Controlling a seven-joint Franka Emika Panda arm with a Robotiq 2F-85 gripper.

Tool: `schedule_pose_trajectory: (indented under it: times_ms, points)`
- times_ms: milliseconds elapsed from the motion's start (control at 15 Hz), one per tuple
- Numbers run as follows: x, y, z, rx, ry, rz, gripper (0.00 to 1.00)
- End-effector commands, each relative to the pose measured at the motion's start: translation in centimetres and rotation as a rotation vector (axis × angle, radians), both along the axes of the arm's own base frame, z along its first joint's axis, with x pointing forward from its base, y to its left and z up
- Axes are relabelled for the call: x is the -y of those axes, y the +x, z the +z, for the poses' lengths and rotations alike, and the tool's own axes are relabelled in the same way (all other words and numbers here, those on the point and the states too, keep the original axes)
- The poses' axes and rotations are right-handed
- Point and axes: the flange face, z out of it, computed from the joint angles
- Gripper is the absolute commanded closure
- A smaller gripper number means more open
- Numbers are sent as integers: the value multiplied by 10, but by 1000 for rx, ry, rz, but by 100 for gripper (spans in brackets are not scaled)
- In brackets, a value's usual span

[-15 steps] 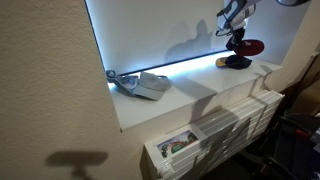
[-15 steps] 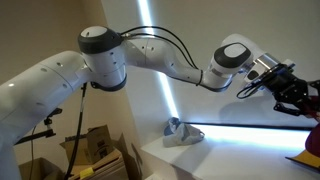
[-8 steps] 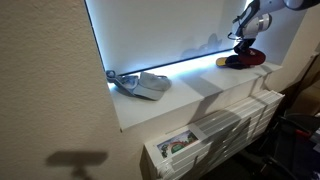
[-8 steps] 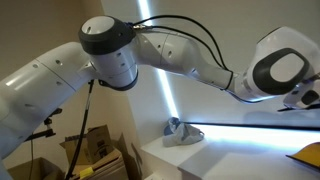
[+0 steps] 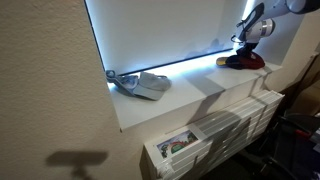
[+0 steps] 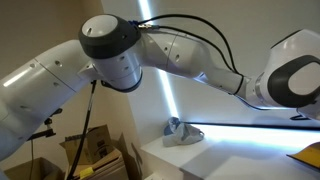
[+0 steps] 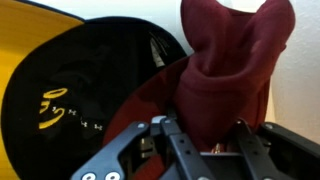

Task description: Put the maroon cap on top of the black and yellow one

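Observation:
In the wrist view my gripper (image 7: 205,135) is opening on the bunched crown of the maroon cap (image 7: 232,70). The maroon cap hangs over the black and yellow cap (image 7: 80,95), whose black crown and yellow brim lie below it; the maroon fabric touches the black crown. In an exterior view the maroon cap (image 5: 247,60) sits at the far right end of the white sill, with the gripper (image 5: 244,42) right above it. The yellow brim shows at the corner of an exterior view (image 6: 308,152).
A light grey cap (image 5: 139,84) lies on the white sill (image 5: 190,95) to the left; it also shows in an exterior view (image 6: 178,132). A lit window stands behind the sill. A white radiator (image 5: 225,125) is below. The arm (image 6: 150,55) fills much of one view.
My gripper has carried the maroon cap to the right and down, from held above the sill to resting over the black and yellow cap. The grey cap has not moved.

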Motion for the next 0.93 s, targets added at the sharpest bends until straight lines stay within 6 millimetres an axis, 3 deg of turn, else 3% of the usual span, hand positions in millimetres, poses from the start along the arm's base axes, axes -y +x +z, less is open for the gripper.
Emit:
schedule_pose_trajectory:
  times_ms: [0,67,200,467,667,867]
  points:
    - [0,1,0,0,0,2,62]
    - [0,0,0,0,0,2,37]
    - [-4,5,14,14,-27,-8,29]
    - [-21,8,79,70,-182,-99,0]
    - [-57,26,132,46,-277,-78,0]
    - [-102,56,165,33,-309,132,0]
